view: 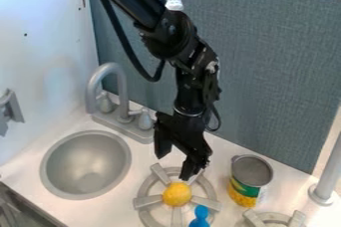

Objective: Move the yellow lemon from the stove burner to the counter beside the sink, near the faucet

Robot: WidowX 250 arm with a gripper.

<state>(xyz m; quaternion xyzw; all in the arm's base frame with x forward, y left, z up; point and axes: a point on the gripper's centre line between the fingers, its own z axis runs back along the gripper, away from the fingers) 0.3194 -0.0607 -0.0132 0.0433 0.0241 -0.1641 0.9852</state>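
Observation:
My gripper (174, 165) hangs above the back of the left stove burner (148, 201), pointing down, with its two fingers apart and nothing between them. Just below and in front of it, a round yellow object (177, 194) rests on the middle of the burner. A blue item (200, 216) lies at the burner's front right, close to the yellow object and cut off by the bottom edge. To the right of the burner stands an opened can (245, 191) with a green and yellow label.
A round grey sink (85, 165) is at the left, with a grey faucet (120, 91) behind it. Another burner (274, 217) and a grey post (326, 186) are at the lower right. A blue-grey panel (266, 71) stands along the back.

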